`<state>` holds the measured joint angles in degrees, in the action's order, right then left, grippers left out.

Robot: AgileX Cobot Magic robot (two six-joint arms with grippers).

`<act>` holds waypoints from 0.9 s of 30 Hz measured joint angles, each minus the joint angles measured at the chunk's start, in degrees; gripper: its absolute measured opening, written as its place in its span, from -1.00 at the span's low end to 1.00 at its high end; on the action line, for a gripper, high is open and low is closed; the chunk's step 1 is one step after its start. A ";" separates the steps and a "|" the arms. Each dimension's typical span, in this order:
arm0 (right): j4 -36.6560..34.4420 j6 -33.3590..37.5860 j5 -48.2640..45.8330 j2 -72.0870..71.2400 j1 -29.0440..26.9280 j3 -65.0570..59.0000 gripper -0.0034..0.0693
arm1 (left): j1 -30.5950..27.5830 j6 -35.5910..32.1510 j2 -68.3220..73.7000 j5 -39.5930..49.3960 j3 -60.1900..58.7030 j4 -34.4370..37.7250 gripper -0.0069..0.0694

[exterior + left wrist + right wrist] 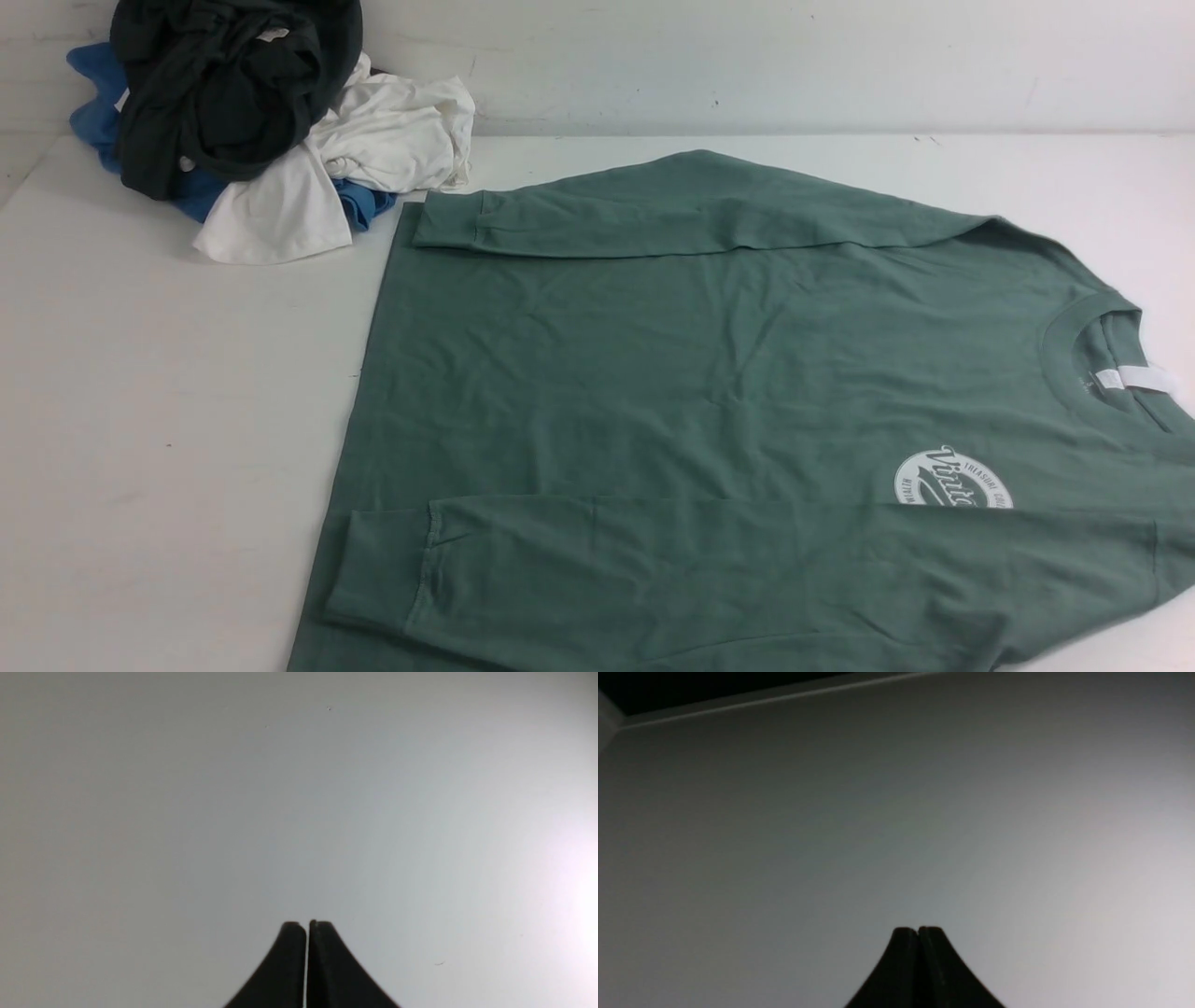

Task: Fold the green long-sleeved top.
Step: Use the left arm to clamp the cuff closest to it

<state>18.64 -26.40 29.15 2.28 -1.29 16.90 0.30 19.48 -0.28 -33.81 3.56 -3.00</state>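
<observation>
The green long-sleeved top (709, 373) lies spread flat on the white table in the front view, collar (1092, 359) to the right and hem to the left. Both sleeves are laid across the body: the far sleeve (653, 219) along the far edge, the near sleeve (728, 569) along the near edge, partly covering the white round logo (952, 478). Neither arm shows in the front view. In the left wrist view my left gripper (307, 925) is shut over bare white surface with nothing in it. My right gripper (918, 930) is likewise shut and empty.
A heap of other clothes sits at the table's far left corner: a dark garment (229, 84) on top, white cloth (373, 149) and blue cloth (98, 103) beneath. It nearly touches the top's far-left corner. A white wall (794, 56) rises behind the table.
</observation>
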 joint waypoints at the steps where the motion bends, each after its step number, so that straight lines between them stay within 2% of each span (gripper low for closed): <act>1: -2.03 -0.20 -6.21 2.76 0.00 3.22 -0.94 | 0.00 0.38 1.06 2.01 2.26 -0.17 -0.84; 4: -3.96 -0.11 -19.52 10.68 0.00 8.76 -0.94 | 0.00 -0.49 6.71 7.23 8.78 -1.64 -0.84; 7: -3.77 0.54 -26.92 17.44 0.00 10.74 -0.94 | 0.00 -3.54 14.52 13.34 13.76 -2.47 -0.84; 13: -3.30 0.78 -30.01 27.00 0.00 10.87 -0.94 | 0.00 -5.50 28.69 20.84 18.70 -2.47 -0.84; 17: -1.42 0.99 -33.29 33.97 0.00 10.87 -0.94 | 0.00 -5.50 36.69 29.13 22.45 -2.58 -0.84; 18: -1.14 0.99 -36.16 36.36 0.00 10.87 -0.94 | 0.00 -5.66 39.66 36.86 25.19 -2.64 -0.84; 19: -1.14 0.99 -36.48 36.90 0.00 10.87 -0.94 | 0.00 -5.86 40.41 38.02 25.59 -2.80 -0.84; 22: -1.20 0.82 -42.02 40.36 0.00 10.87 -0.94 | 0.00 -8.88 48.19 59.74 33.40 -2.57 -0.84; 23: -1.20 0.82 -42.33 40.51 0.06 10.87 -0.94 | 0.00 -9.11 48.66 60.89 34.25 -2.43 -0.84; 24: -1.25 1.01 -45.34 41.63 0.68 11.34 -0.94 | 0.00 -10.79 52.17 69.12 36.89 -0.83 -0.84; 25: -1.52 1.54 -49.40 43.11 2.03 12.37 -0.94 | 0.00 -12.62 55.78 73.59 38.80 2.21 -0.84; 27: -2.23 2.46 -52.67 44.58 3.35 13.49 -0.94 | 0.00 -14.18 58.42 76.09 40.05 5.30 -0.84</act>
<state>16.41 -23.94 -23.52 46.87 2.07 30.39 0.30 5.31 58.13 42.28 43.61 2.30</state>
